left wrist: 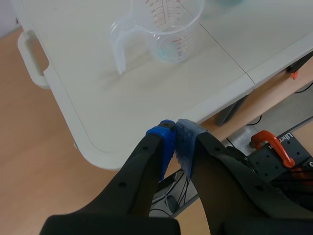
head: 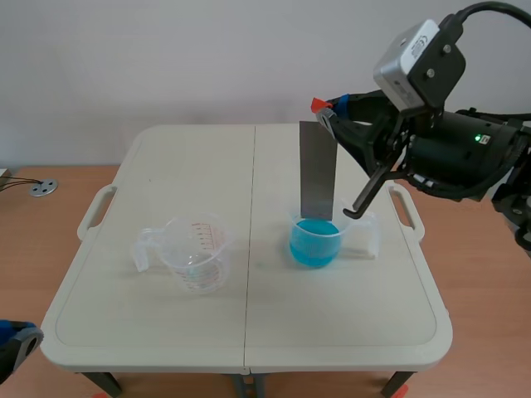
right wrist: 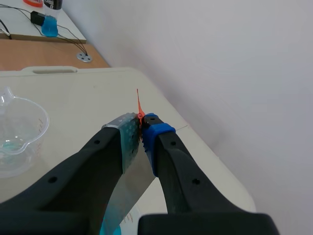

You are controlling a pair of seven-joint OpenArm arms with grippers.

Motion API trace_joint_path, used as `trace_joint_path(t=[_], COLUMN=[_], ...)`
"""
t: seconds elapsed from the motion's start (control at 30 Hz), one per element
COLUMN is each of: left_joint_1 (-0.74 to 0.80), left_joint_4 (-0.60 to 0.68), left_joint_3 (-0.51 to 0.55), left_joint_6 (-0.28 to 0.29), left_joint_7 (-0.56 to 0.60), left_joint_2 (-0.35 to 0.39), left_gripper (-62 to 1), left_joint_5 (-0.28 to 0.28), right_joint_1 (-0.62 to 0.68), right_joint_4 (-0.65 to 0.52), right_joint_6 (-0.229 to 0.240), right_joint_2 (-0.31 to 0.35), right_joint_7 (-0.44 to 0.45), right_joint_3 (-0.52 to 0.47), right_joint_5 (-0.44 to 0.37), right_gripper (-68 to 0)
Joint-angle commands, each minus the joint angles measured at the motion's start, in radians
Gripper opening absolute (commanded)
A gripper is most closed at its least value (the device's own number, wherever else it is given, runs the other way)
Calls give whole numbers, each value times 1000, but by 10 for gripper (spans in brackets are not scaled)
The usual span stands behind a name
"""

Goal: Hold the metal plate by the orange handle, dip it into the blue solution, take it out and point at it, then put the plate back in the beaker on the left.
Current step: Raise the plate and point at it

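A grey metal plate (head: pixel 318 170) hangs upright with its lower edge inside the mouth of the beaker of blue solution (head: pixel 315 242), right of the table's middle. My right gripper (head: pixel 332 109) is shut on the plate's orange handle (head: pixel 318 104) at its upper end. In the right wrist view the handle (right wrist: pixel 140 116) is pinched between the pads, and the plate (right wrist: pixel 128 193) runs down toward the blue liquid (right wrist: pixel 109 226). The clear, nearly empty beaker (head: pixel 195 253) stands on the table's left half. My left gripper (left wrist: pixel 174 134) is shut on nothing, low off the table's near-left corner, with the clear beaker (left wrist: pixel 166 27) ahead of it.
The white folding table (head: pixel 249 332) has a seam down its middle and carry handles on both sides (head: pixel 94 211). A wooden desk top surrounds it. Below the near edge sits a black base with an orange clamp (left wrist: pixel 271 144). A wall stands behind.
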State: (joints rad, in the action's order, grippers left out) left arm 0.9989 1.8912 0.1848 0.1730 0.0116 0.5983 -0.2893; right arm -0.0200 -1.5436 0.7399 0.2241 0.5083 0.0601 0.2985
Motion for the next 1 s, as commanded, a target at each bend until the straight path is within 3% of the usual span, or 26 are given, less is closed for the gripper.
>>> trace_joint_path(t=[0.0,0.57,0.77,0.97], left_joint_1=[-28,-325,-489,-702], left_joint_4=[5,2,-48,-161], left_joint_3=[2,-62,-153,-288], left_joint_6=[-2,32,32,32], left_joint_7=[13,-130,-145,-147], left_joint_2=[-2,9,37,36], left_gripper=[-583,-583,-583,-583], left_joint_5=[-6,3,8,51], right_joint_1=[-1,43,42,42], right_joint_4=[-36,-205,-224,-224], right_joint_6=[6,6,6,6], right_joint_2=[11,72,72,72], right_joint_7=[14,3,-2,-6], right_joint_3=[-16,-86,-106,-107], right_joint_5=[-21,-135,-146,-146], right_gripper=[-662,-662,-662,-662])
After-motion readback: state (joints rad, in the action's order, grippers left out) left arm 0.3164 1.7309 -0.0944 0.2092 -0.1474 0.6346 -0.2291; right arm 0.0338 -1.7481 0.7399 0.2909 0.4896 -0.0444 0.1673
